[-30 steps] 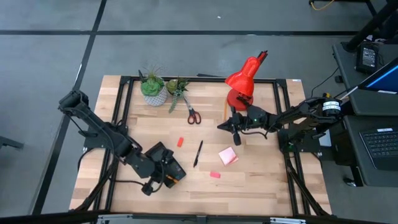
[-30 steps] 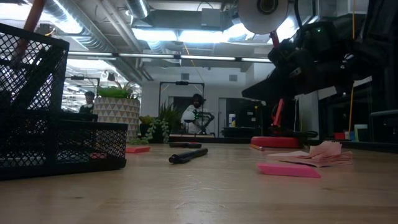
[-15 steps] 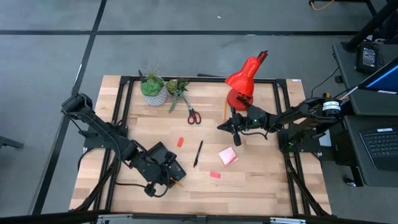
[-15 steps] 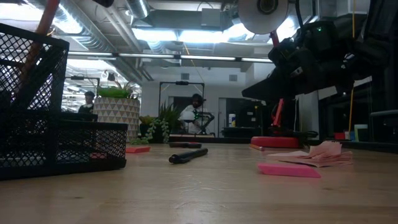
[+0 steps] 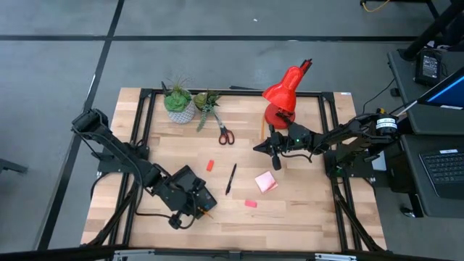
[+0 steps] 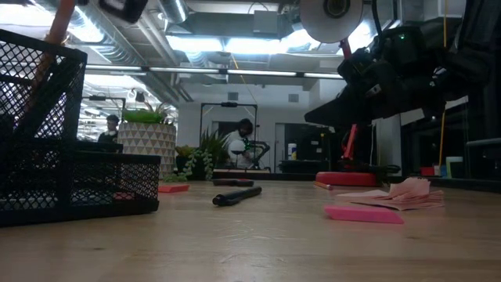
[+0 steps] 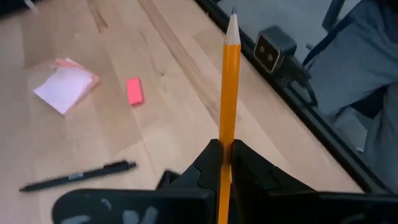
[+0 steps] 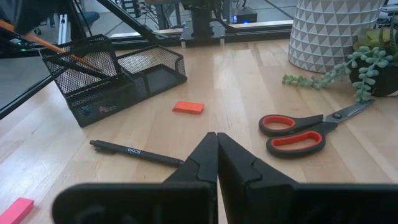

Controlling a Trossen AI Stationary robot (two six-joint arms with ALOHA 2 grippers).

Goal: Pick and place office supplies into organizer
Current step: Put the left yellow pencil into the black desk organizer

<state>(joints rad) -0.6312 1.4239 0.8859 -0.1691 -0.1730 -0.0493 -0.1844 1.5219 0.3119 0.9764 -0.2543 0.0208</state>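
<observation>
Pencil (image 7: 227, 93) first: my left gripper (image 7: 225, 155) has its fingers clamped on the orange shaft, sharpened tip sticking out well past the fingertips. From above, that left gripper (image 5: 190, 197) sits right over the organizer (image 8: 118, 74), the black mesh tray at the front left of the counter (image 5: 304, 217), and the pencil's orange end (image 5: 206, 213) pokes out beside it. At table height the pencil (image 6: 56, 31) leans tilted above the organizer's (image 6: 70, 184) tall compartment; I cannot tell whether its lower end is inside.

Everything else I place from the organizer. A black pen (image 5: 230, 178) lies just to its right, and a small red eraser (image 5: 210, 165) lies just beyond it toward the back. The pink eraser (image 5: 250, 204) is further right than the pen, and the pink sticky-note pad (image 5: 265, 182) further right again. Red-handled scissors (image 5: 225, 135) lie well apart from the organizer, toward the back, close to the trailing stems of one of the two potted plants (image 5: 190, 103).

My right gripper (image 5: 274, 161) hangs above the counter across from the organizer, beside the sticky-note pad and in front of the red desk lamp (image 5: 281, 98). Its wrist view shows the two fingers (image 8: 216, 158) pressed together on nothing.
</observation>
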